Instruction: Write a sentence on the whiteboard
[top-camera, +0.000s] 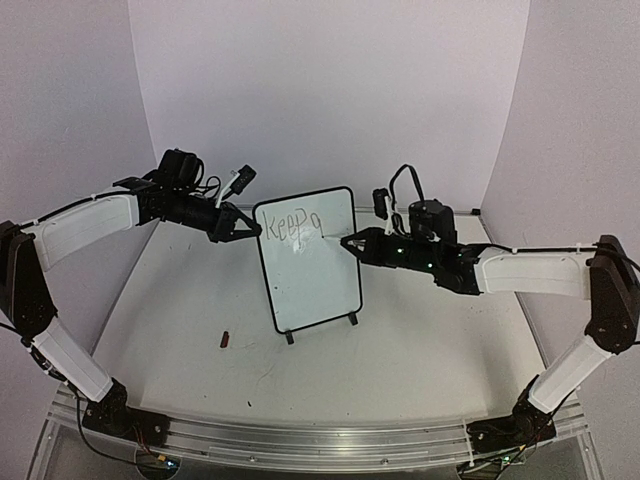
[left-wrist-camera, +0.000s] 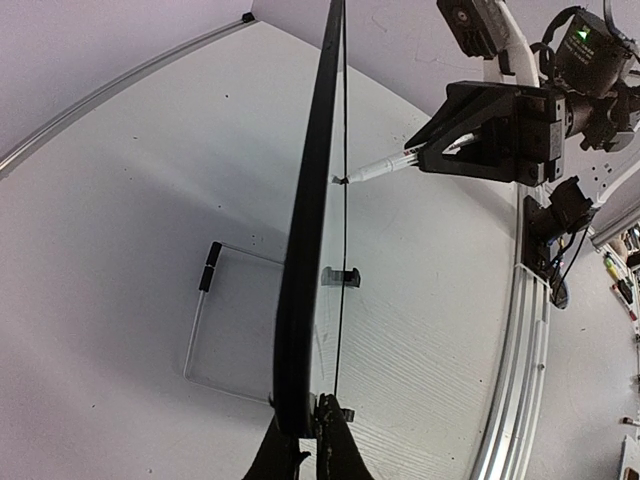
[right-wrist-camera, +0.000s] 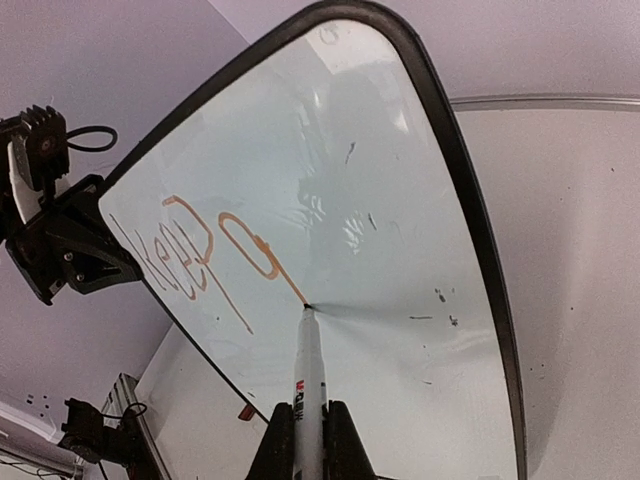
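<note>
The whiteboard (top-camera: 310, 270) stands upright on two black feet mid-table. Its top line reads "Keep" followed by a "g" (top-camera: 290, 228). My left gripper (top-camera: 250, 230) is shut on the board's upper left edge. The left wrist view shows the board edge-on (left-wrist-camera: 310, 200) between those jaws (left-wrist-camera: 305, 420). My right gripper (top-camera: 350, 243) is shut on a white marker (right-wrist-camera: 308, 380). The marker's tip touches the board (right-wrist-camera: 400, 180) at the end of the "g" tail. The brownish writing (right-wrist-camera: 190, 250) also shows in the right wrist view.
A small brown cap-like piece (top-camera: 226, 340) lies on the table left of the board's feet. An aluminium rail (top-camera: 300, 440) runs along the near edge. Purple walls close in the back and both sides.
</note>
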